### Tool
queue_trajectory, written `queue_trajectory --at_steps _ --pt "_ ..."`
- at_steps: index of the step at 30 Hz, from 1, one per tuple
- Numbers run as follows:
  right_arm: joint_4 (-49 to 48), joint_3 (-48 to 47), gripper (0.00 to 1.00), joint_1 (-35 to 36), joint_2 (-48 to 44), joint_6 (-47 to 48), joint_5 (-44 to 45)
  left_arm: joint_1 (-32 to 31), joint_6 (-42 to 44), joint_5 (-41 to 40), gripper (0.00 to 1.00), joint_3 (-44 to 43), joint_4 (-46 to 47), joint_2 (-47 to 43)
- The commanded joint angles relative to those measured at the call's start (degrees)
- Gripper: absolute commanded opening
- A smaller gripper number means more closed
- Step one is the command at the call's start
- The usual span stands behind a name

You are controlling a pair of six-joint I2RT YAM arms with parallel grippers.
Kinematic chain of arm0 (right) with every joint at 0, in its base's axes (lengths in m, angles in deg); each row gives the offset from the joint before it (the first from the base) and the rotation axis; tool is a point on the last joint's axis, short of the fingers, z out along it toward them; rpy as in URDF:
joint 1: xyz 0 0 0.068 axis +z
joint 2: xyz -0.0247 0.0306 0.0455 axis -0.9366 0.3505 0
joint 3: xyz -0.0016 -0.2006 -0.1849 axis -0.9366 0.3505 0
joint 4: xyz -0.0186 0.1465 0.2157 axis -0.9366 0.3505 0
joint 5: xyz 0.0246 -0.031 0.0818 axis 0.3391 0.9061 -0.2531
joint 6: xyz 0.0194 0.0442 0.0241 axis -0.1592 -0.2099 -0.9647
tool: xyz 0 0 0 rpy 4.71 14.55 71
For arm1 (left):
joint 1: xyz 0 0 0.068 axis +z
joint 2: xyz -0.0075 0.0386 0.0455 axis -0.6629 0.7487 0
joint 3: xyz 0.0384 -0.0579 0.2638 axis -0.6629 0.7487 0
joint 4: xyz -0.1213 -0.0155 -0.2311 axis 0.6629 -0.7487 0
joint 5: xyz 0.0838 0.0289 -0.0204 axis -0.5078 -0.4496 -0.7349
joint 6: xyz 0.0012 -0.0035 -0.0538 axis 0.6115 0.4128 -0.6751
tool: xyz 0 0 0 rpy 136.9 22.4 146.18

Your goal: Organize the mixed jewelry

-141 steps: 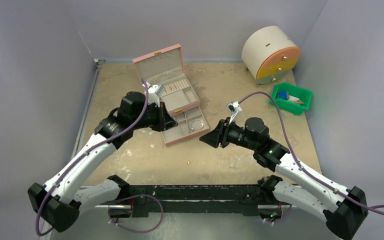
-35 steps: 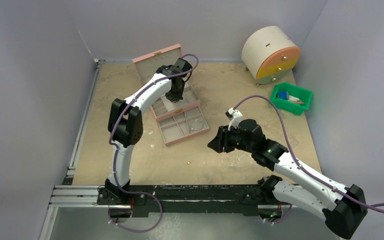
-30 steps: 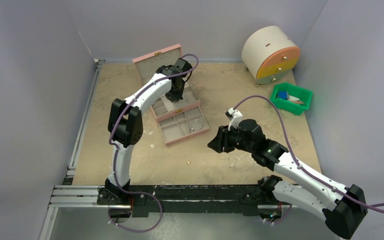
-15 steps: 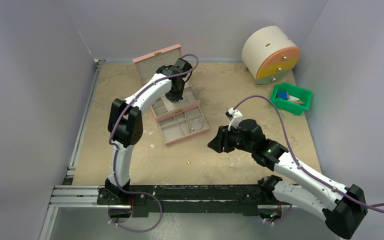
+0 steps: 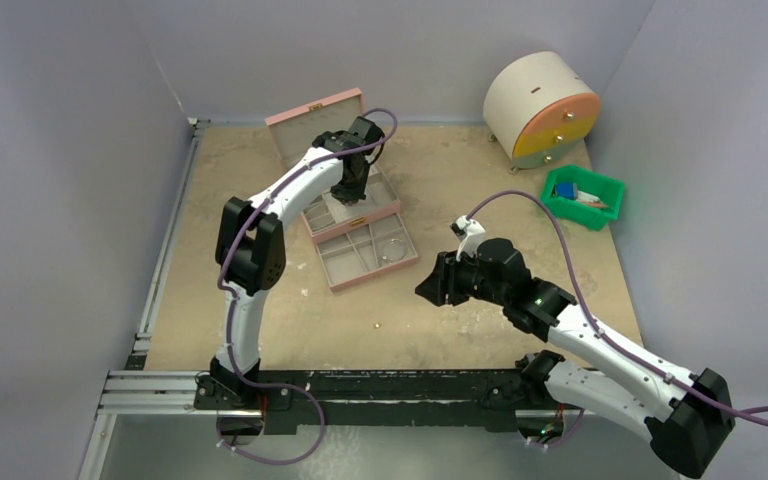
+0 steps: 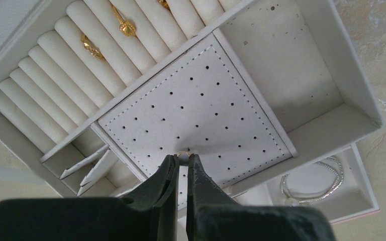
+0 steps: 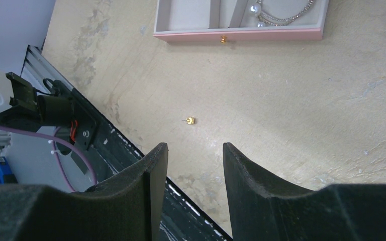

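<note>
The pink jewelry box (image 5: 357,214) stands open with its lower drawer (image 5: 365,257) pulled out. My left gripper (image 5: 348,192) (image 6: 183,160) hangs over the box's perforated pad (image 6: 201,100). It is shut on a tiny pearl-like stud (image 6: 183,156) that touches the pad. At least three gold rings (image 6: 123,26) (image 6: 91,46) sit in the ring rolls. A silvery bracelet (image 6: 314,181) (image 7: 281,15) lies in the drawer. One gold stud (image 5: 376,324) (image 7: 190,120) lies loose on the table. My right gripper (image 5: 428,285) (image 7: 195,150) is open and empty, above the table to the right of that stud.
A round cream cabinet (image 5: 542,108) with orange and yellow drawers stands at the back right. A green bin (image 5: 584,197) with blue items is in front of it. The black base rail (image 5: 360,385) runs along the near edge.
Since the oldest frame my left arm has swung from beside the drawer to above the box's upper tray, and the right gripper drew back slightly. Nothing has moved in the last second.
</note>
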Motion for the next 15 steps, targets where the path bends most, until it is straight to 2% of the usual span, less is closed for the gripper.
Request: queue_trajectory --at_steps 1,15 --pt "-1.16 -2.79 0.47 0.01 0.05 0.68 0.13 0.38 0.48 -2.37 0.00 0.86 1.04 -1.93" --pt "-1.56 -2.23 0.47 0.01 -0.04 0.22 0.05 0.34 0.31 -2.24 0.00 1.02 1.12 -2.88"
